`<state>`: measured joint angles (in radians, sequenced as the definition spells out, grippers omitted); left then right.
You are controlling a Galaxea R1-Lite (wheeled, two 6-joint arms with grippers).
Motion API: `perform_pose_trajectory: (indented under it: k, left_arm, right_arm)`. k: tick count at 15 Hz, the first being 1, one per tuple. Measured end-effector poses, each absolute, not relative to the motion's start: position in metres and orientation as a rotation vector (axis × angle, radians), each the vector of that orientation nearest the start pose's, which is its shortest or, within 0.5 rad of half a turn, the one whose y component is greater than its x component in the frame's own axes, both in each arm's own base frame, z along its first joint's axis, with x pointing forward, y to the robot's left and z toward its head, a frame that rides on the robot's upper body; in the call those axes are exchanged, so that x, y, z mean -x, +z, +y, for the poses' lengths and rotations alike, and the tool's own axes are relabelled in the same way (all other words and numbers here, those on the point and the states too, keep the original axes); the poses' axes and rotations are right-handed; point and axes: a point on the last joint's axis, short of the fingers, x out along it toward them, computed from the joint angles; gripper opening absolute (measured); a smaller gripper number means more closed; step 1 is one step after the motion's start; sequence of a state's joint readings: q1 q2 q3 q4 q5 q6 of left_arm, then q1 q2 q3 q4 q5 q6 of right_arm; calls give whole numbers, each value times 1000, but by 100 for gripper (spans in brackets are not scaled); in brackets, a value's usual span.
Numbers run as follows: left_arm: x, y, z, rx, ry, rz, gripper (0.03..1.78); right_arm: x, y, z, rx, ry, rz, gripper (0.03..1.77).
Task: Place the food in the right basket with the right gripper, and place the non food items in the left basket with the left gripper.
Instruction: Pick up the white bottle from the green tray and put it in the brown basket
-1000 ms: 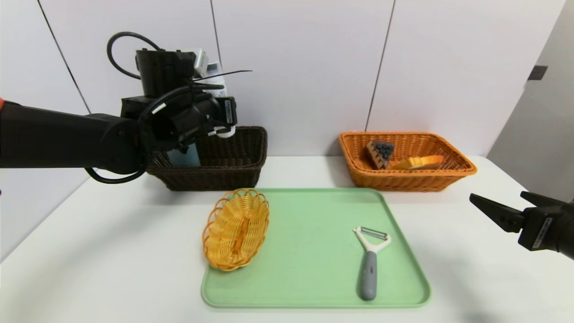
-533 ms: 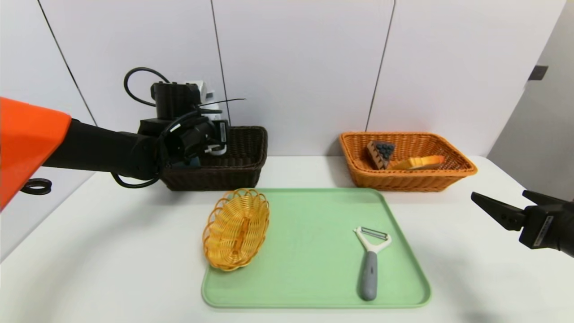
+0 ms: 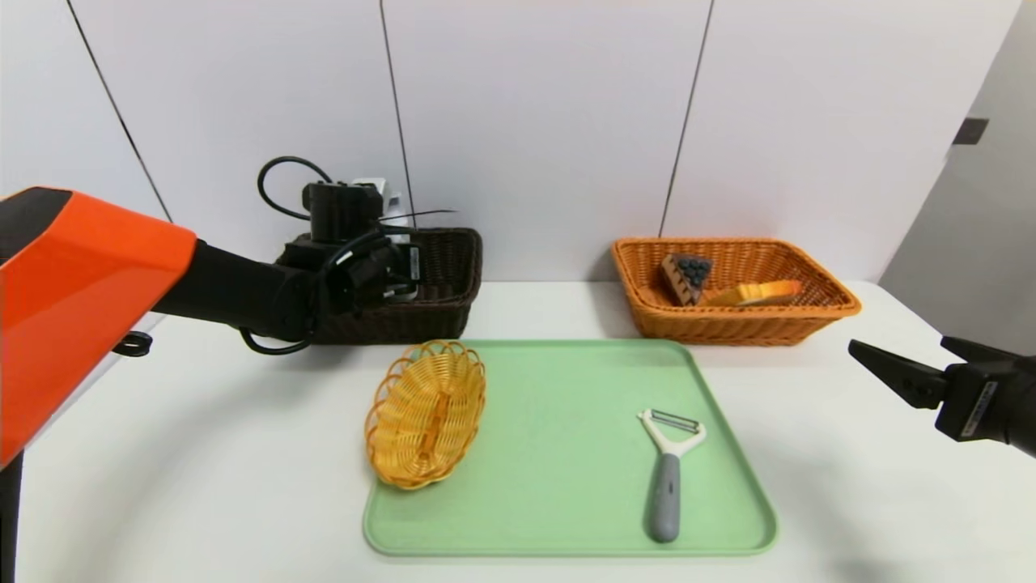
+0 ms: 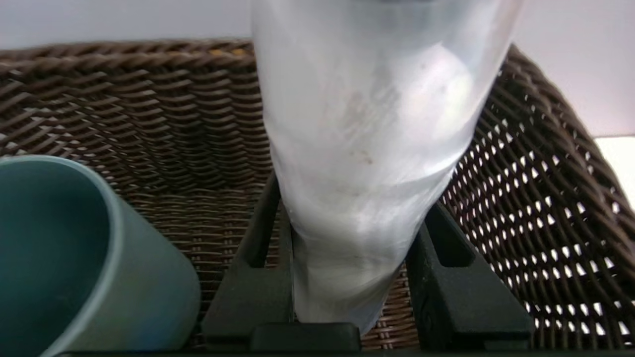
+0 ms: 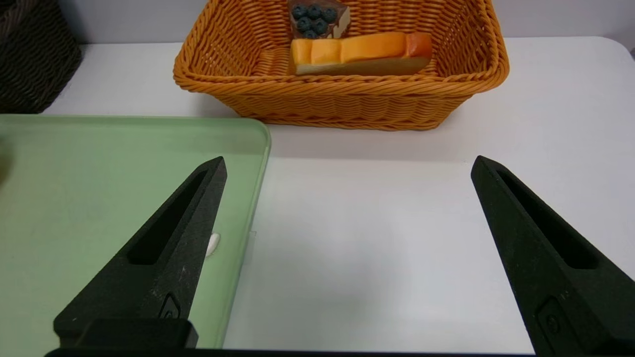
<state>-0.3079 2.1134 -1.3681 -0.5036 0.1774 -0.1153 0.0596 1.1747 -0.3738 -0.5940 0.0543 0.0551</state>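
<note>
Writing shows on the gripper labels; left gripper (image 4: pixel 347 277) clamps white tube (image 4: pixel 367 148) inside brown basket (image 4: pixel 536 208).

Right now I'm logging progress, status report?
Left claw shut on translucent white plastic bottle, inside dark brown wicker basket. Right claw open, parked. Teal cup beside bottle.

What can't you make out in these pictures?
- Head view: the left gripper and most of what it holds, hidden by the arm and the brown basket.
- Left wrist view: the white tube, its top cut off by the edge.
- Left wrist view: the teal cup, cut off too.
</note>
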Motion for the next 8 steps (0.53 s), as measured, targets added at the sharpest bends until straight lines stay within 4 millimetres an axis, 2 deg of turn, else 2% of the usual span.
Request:
perform_pose_trajectory:
  k: [8]
  left_arm:
    - [-428,160,-131,55,-109,243,63]
  right_arm:
    - [-160,183,11,-54,107,208,170]
